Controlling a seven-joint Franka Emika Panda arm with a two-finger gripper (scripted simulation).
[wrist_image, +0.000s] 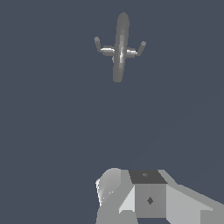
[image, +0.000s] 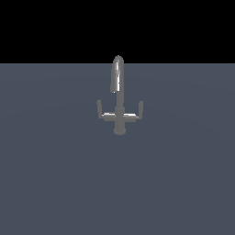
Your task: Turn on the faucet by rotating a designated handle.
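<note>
The faucet [image: 119, 117] is a small grey metal tap standing on a flat blue-grey surface, with a tall arched spout [image: 118, 73] and two L-shaped side levers. The designated handle [image: 136, 114] is the thin horizontal arm on the exterior view's right, ending in a short upright tip. In the wrist view the faucet [wrist_image: 119, 50] appears from above, small and far off, with both levers spread out from it. Only grey blocky parts of my gripper [wrist_image: 131, 192] show in the wrist view, well apart from the faucet. I cannot make out how its fingers stand. The exterior view does not show the gripper.
A flat blue-grey floor [image: 55, 174] spreads all around the faucet. Its far edge meets a black background [image: 46, 27].
</note>
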